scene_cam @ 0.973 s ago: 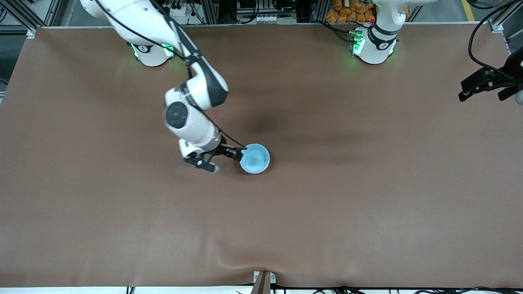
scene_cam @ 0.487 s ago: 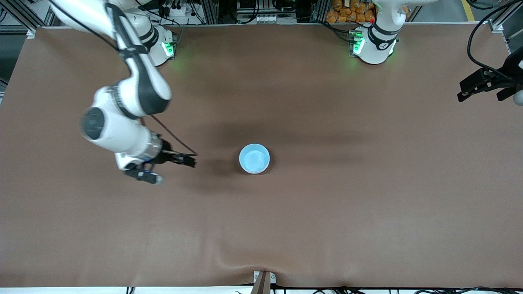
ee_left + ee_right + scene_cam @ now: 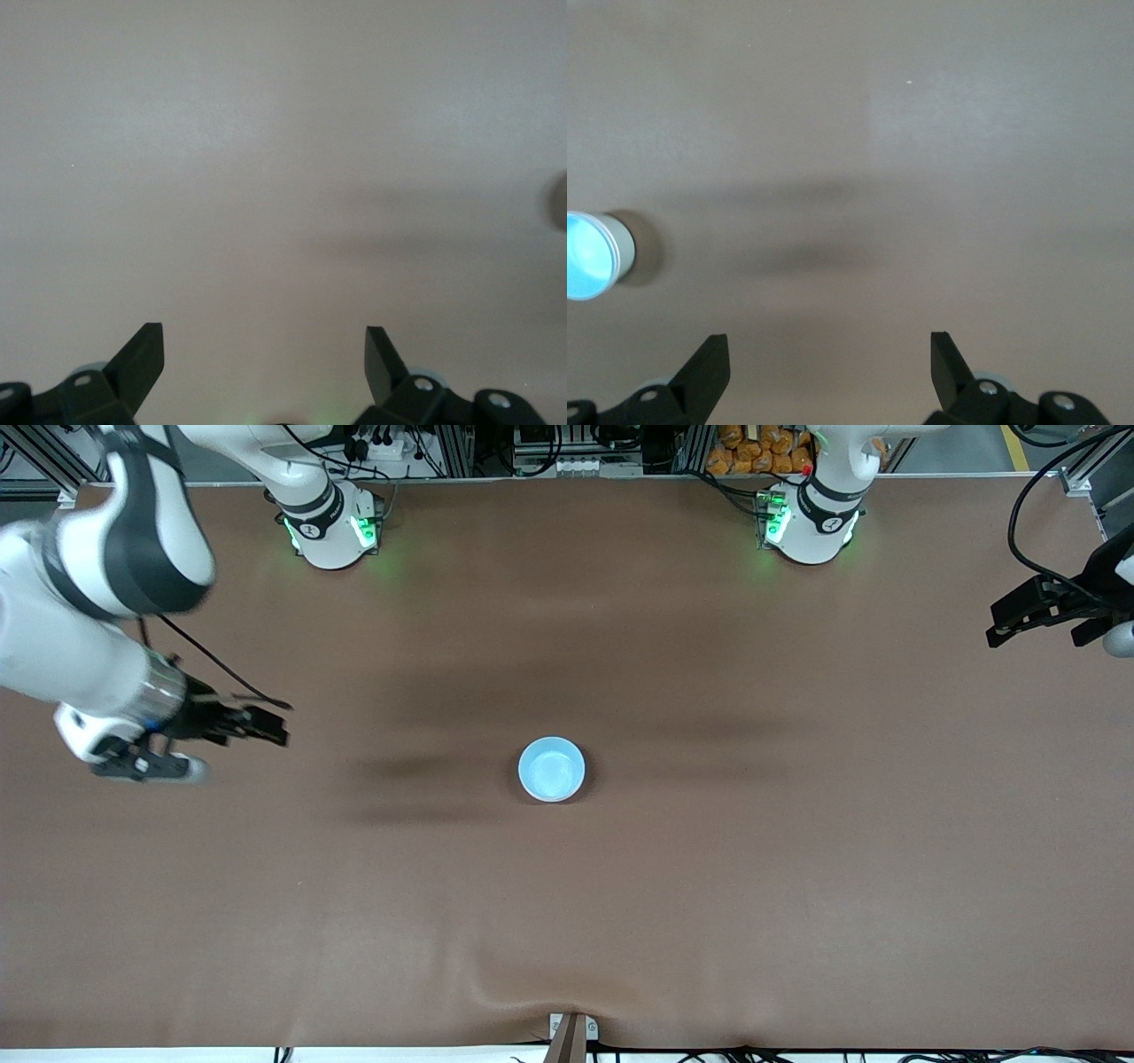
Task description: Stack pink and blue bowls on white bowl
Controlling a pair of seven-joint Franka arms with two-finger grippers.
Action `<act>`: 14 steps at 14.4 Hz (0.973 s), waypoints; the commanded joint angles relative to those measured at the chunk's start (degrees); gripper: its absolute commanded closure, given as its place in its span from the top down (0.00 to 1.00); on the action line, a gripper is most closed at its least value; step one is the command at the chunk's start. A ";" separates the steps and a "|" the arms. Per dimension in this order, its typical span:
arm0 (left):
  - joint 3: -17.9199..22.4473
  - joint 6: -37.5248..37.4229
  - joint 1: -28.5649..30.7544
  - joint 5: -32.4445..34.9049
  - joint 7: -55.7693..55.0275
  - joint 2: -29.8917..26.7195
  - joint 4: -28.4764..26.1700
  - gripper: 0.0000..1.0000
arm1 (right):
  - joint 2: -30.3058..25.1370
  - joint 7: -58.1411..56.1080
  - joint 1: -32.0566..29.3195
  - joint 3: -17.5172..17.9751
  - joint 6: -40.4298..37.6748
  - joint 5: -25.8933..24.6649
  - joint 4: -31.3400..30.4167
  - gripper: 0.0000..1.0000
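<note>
A light blue bowl sits at the middle of the table, blue inside. In the right wrist view a whitish outer wall shows around it, so it seems nested in the white bowl. No pink bowl shows. My right gripper is open and empty over bare table toward the right arm's end, well away from the bowl; its fingers stand wide apart. My left gripper is open and empty at the left arm's end of the table, and waits; its fingers frame bare table.
The brown table cover has a wrinkle at the front edge near a clamp. The arm bases stand along the back edge.
My right gripper was at the blue bowl's rim, let go, and pulled away toward the right arm's end of the table. The bowl stayed put. The left gripper barely moved.
</note>
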 commanded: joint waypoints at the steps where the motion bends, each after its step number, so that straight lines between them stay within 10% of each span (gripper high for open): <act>1: -0.50 0.12 -0.12 -0.31 0.99 0.08 0.58 1.00 | -5.19 -5.40 -4.23 1.48 -3.34 -1.85 -1.36 1.00; 14: -0.59 -0.75 -0.12 -2.24 0.55 0.35 0.49 1.00 | -7.49 -8.76 -10.13 1.84 -19.35 -5.81 8.74 1.00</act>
